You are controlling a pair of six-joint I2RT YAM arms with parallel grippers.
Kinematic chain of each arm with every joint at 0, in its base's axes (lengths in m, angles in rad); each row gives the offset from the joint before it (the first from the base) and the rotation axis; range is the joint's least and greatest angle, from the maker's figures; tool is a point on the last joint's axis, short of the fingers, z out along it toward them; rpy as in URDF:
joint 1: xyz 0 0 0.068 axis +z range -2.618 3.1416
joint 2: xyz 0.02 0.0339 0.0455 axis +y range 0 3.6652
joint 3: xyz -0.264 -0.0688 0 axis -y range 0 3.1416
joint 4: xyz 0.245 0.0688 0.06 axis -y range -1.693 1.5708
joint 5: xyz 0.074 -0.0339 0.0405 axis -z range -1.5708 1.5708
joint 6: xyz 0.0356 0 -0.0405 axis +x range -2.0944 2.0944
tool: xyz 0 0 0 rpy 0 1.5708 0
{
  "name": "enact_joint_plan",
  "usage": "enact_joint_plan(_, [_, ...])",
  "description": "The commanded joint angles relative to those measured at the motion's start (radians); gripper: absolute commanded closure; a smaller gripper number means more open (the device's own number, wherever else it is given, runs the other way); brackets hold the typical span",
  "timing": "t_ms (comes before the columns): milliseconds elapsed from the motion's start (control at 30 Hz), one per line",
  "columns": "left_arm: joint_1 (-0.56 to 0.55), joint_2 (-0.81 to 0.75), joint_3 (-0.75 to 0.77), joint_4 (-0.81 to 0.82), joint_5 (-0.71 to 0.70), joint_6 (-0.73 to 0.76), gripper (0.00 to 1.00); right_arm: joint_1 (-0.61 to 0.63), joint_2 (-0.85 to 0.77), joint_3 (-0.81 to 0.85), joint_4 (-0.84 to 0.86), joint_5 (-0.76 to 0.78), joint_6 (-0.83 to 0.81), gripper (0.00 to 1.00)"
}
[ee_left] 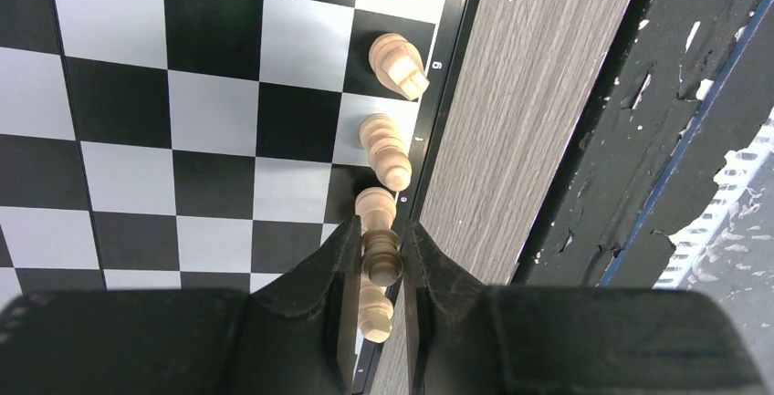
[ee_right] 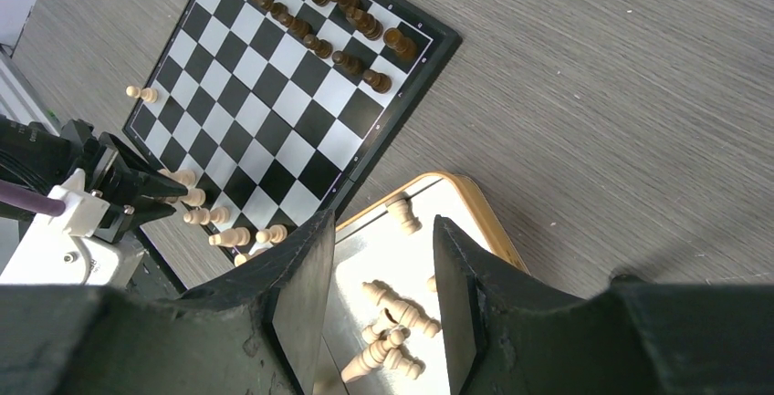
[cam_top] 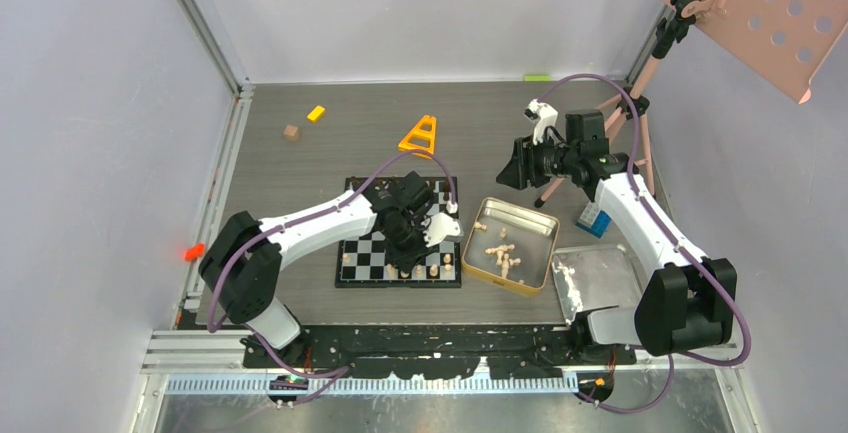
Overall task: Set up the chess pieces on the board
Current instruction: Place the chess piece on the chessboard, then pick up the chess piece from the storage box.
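The black-and-white board lies in front of the left arm. My left gripper is shut on a pale chess piece over the board's near edge row. Pale pieces stand on both sides of it there. From above, that gripper hangs over the board's near right part. Dark pieces fill the far rows of the board. My right gripper is open and holds nothing. It hangs high above a gold tin with several loose pale pieces lying inside.
The gold tin sits right of the board, a silver tray beside it. An orange triangle, a yellow block and a brown cube lie behind the board. A pink tripod and a blue box stand at the right.
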Motion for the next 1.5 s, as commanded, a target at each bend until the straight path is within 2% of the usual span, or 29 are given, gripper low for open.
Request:
enact_joint_plan(0, [-0.008,-0.003,-0.001,0.020,0.013,0.008,0.86,-0.007,-0.003,0.001,0.012,-0.020,-0.007,0.51])
enact_joint_plan(367, [-0.008,0.016,-0.015,0.028,0.012,0.014,0.81,-0.009,0.006,0.003,0.002,-0.027,-0.013,0.50])
enact_joint_plan(433, [-0.008,0.017,-0.019,0.031,0.007,0.011,0.74,-0.010,0.008,0.005,-0.001,-0.027,-0.015,0.50])
enact_joint_plan(600, [-0.008,-0.018,-0.015,0.036,-0.015,0.004,0.48,-0.009,0.008,0.026,-0.058,-0.020,-0.062,0.50])
enact_joint_plan(700, [-0.008,-0.063,-0.011,0.039,-0.018,0.003,0.35,-0.008,0.006,0.060,-0.183,-0.022,-0.134,0.51])
enact_joint_plan(833, [-0.006,-0.120,0.006,0.031,-0.025,0.015,0.26,0.024,-0.004,0.053,-0.349,0.043,-0.288,0.51])
enact_joint_plan(933, [-0.003,-0.165,0.021,0.029,-0.039,0.022,0.22,0.066,-0.013,0.009,-0.382,0.148,-0.353,0.49])
enact_joint_plan(1167, [0.032,-0.228,0.046,0.027,-0.062,0.027,0.14,0.184,0.052,-0.058,-0.323,0.318,-0.359,0.46])
enact_joint_plan(1467, [0.125,-0.312,0.019,0.032,-0.046,0.017,0.11,0.233,0.213,-0.022,-0.277,0.398,-0.371,0.49])
